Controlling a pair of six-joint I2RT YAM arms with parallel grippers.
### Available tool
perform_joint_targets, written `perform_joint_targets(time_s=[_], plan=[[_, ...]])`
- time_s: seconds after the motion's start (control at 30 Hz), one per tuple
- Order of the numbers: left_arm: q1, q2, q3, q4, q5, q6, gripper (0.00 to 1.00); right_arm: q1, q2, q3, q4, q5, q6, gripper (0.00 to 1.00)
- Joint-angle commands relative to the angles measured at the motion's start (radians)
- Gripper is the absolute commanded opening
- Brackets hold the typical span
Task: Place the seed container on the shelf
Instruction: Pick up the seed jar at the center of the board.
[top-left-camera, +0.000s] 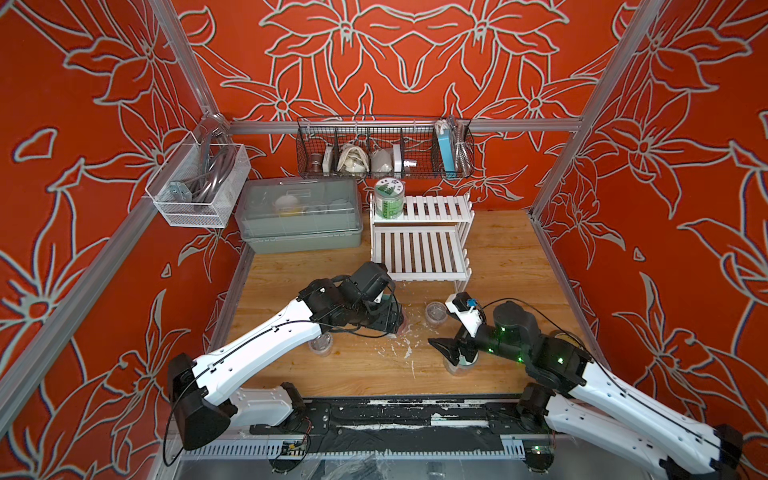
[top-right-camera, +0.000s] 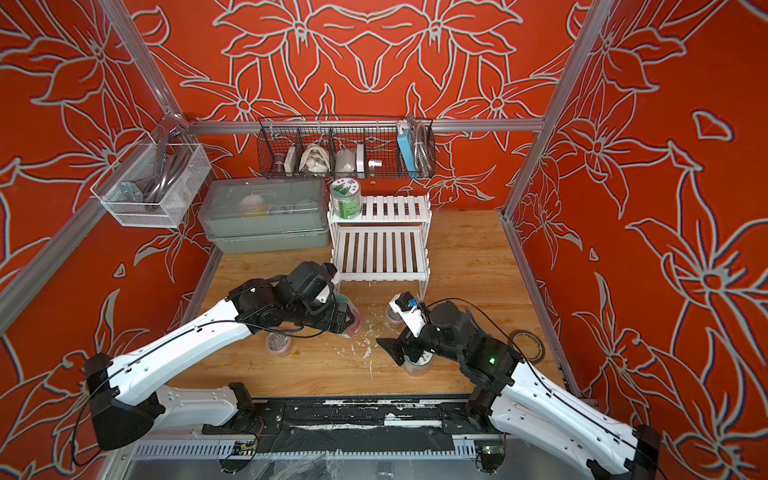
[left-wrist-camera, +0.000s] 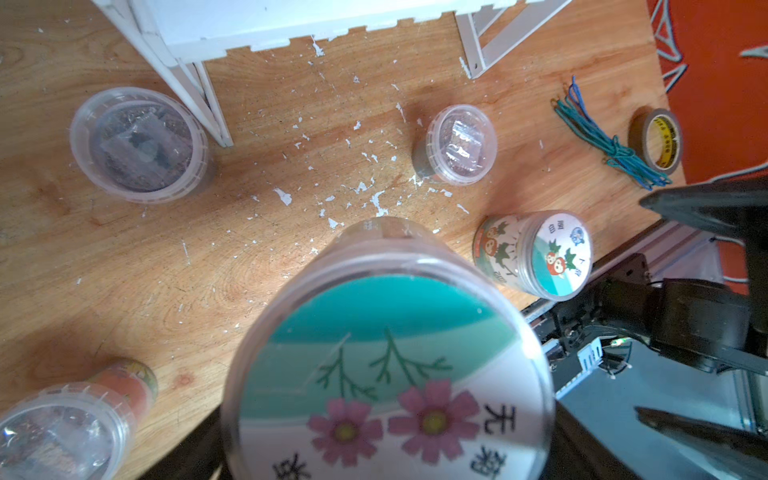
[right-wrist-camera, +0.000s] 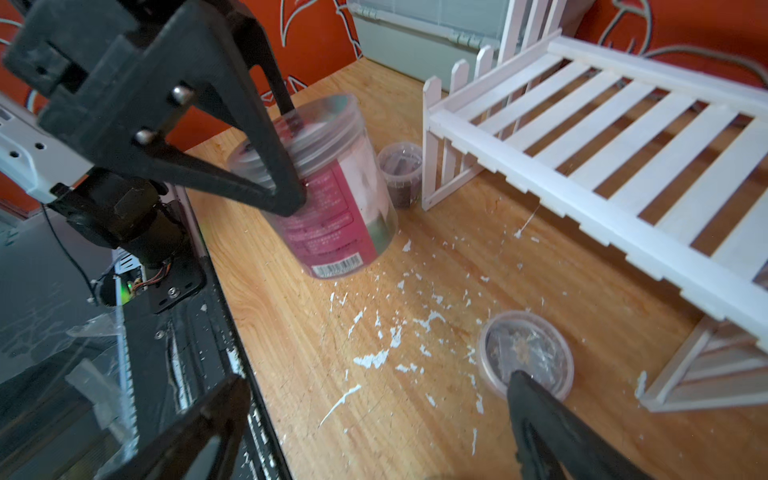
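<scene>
We see the left claw (right-wrist-camera: 293, 162) clamped on the tilted jar (right-wrist-camera: 345, 216) near the shelf (right-wrist-camera: 582, 124) — right claw (right-wrist-camera: 378, 377) spread apart over the table (right-wrist-camera: 415, 424).

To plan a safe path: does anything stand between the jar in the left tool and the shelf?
The lower board of the shelf is bare, so nothing visible blocks it. A small tub stands beside the shelf's side panel, close to the held jar, and a green jar occupies one end of the upper board.
</scene>
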Motion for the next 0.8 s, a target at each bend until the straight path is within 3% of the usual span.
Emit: perform_joint_targets(time_s=[0.0,0.3,0.77], plan=[[0.011,-0.046,-0.012,0.041,0.036,-0.044,0.74,0.003,0.066,-0.023,0.189,0.068,-0.103,1.0],[0.015,-0.094,-0.04,0.079,0.057,-0.063,0.74,0.013,0.249,0.013,0.397,-0.164,-0.152,1.0],[0.015,-0.102,-0.044,0.125,0.107,-0.063,0.75,0.045,0.334,0.014,0.472,-0.209,-0.19,1.0]])
